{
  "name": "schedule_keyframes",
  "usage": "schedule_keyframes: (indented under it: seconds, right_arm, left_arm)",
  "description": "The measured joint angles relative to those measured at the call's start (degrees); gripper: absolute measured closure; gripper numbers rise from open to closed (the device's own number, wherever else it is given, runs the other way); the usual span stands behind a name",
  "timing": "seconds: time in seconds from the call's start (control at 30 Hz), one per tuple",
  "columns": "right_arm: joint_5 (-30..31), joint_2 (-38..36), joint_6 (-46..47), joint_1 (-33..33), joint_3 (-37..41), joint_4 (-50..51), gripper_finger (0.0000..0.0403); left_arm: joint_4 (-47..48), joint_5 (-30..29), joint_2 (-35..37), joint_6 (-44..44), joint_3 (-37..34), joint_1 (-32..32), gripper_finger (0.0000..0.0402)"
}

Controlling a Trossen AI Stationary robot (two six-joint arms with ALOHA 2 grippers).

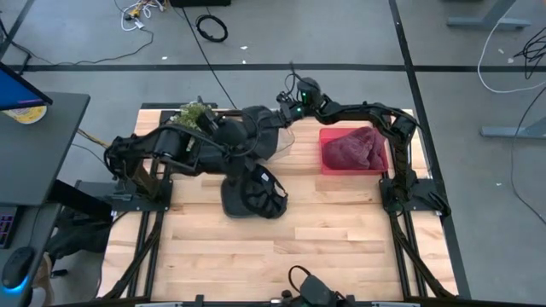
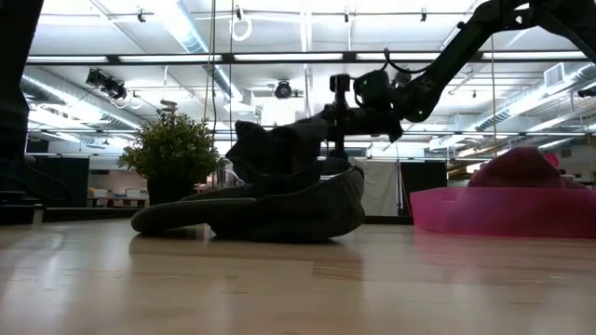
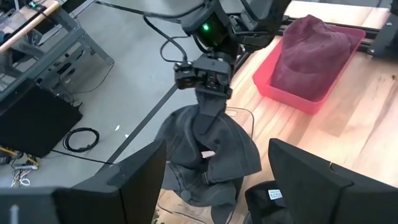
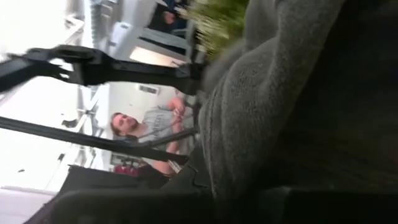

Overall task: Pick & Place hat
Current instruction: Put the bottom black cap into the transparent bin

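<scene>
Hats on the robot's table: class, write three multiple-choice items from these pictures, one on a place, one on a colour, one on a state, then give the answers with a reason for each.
1. Where does the dark red hat lie?
A. in the pink tray
B. on the floor
C. on the plant

2. What colour is the hat that the right gripper holds?
A. yellow
B. white
C. dark grey

3. How is that grey hat placed?
A. flat in the tray
B. lifted, hanging from the right gripper's fingers
C. folded under the plant

Answers:
1 A: the high view shows it inside the pink tray at the table's right.
2 C: the left wrist view shows dark grey cloth below the gripper.
3 B: the low view shows it raised above another dark hat lying on the table.
</scene>
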State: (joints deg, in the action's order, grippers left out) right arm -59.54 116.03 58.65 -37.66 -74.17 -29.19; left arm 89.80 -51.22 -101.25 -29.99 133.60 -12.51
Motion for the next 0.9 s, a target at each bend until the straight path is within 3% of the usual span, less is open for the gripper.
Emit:
schedule_keyframes:
  seconds: [0.27, 0.73, 0.9]
  right_arm:
    - [0.47, -0.04, -9.31, 0.03, 0.04, 11.36, 0.0391]
    - [1.52, -0.07, -2.97, 2.01, 0.04, 3.95, 0.0387]
    - [1.75, -0.07, -3.56, 2.7, 0.04, 4.99, 0.0327]
  left_arm:
    - [-0.35, 0.0, -0.04, -1.69, 0.0, 2.8, 0.0115]
    - [-0.39, 1.22, -0.11, -1.19, 0.0, 6.98, 0.0115]
    - [-0.39, 2.01, -0.11, -0.52, 0.0, 7.54, 0.0115]
